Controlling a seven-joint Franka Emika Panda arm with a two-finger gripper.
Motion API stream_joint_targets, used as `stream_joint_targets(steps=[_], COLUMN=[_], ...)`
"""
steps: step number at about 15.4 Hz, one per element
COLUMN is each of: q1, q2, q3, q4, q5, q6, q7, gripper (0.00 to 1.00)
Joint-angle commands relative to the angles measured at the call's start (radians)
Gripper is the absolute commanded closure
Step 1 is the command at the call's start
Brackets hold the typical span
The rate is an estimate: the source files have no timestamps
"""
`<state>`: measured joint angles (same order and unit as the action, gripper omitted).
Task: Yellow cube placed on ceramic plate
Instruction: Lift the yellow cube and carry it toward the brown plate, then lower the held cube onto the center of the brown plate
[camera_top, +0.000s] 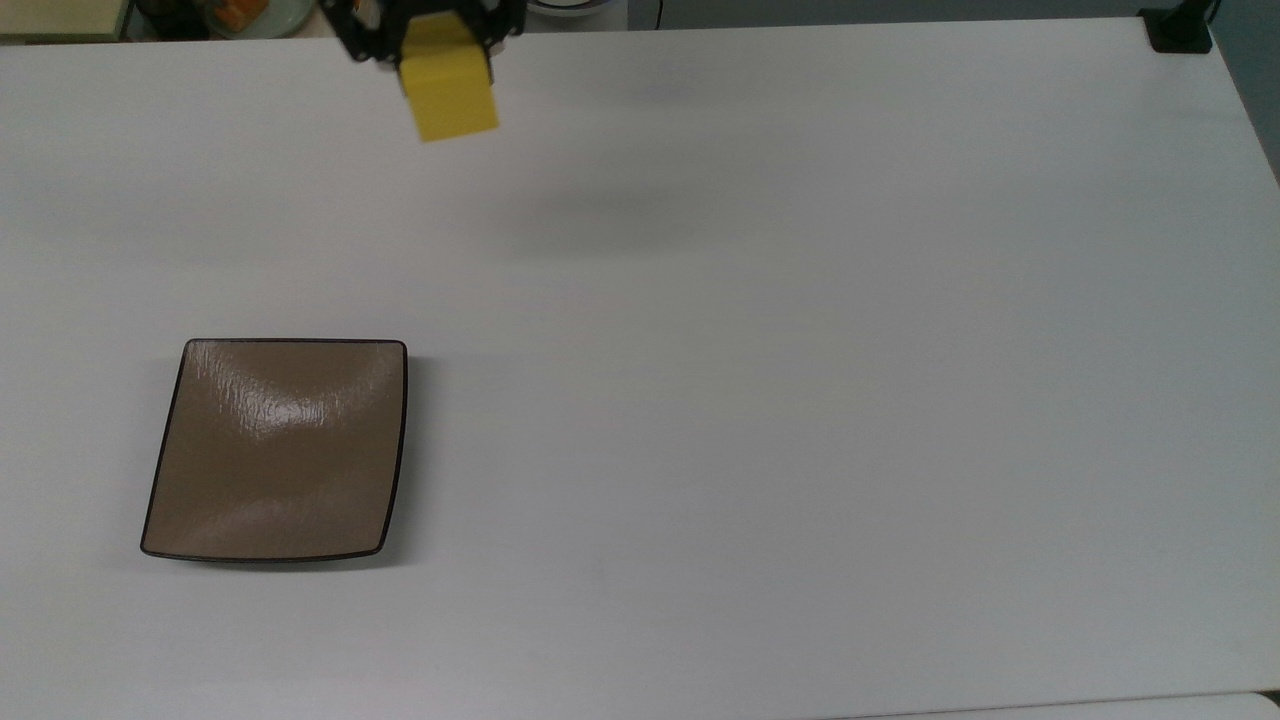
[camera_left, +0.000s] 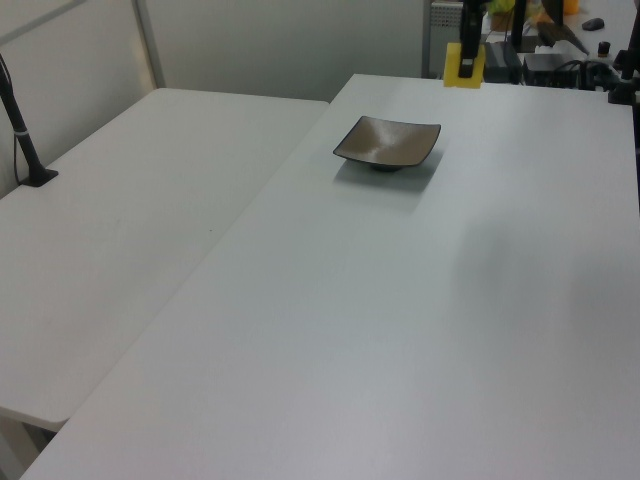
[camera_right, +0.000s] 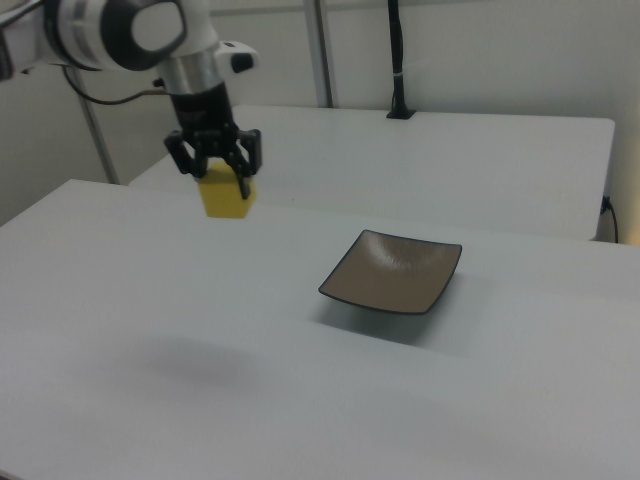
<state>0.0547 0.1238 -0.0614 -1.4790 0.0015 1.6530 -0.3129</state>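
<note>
The yellow cube (camera_top: 449, 92) hangs high above the white table, held between the black fingers of my gripper (camera_top: 430, 35), which is shut on it. In the right view the cube (camera_right: 226, 194) sits under the gripper (camera_right: 215, 172), well to the left of and above the ceramic plate (camera_right: 393, 272). In the left view the cube (camera_left: 463, 66) hangs beyond the plate (camera_left: 388, 142), near the table's far edge. The square brown plate (camera_top: 275, 450) rests bare on the table at the top view's lower left, far from the cube.
The white table (camera_top: 800, 400) spreads wide around the plate. A second white table (camera_left: 120, 230) adjoins it at the left view's left, with a black post (camera_left: 25, 140) on it. A black clamp (camera_top: 1180, 30) sits at the top view's upper right corner.
</note>
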Motion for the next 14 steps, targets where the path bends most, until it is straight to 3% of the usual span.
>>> stream_joint_targets(steps=[1, 14], q1=[-0.042, -0.133], q2=[0.176, 0.414], q3=[-0.012, -0.009], q4=[0.186, 0.220], q5=[0.044, 0.089], q6=[-0.019, 0.456], q7=[-0.044, -0.048], gripper=[0.94, 0.91])
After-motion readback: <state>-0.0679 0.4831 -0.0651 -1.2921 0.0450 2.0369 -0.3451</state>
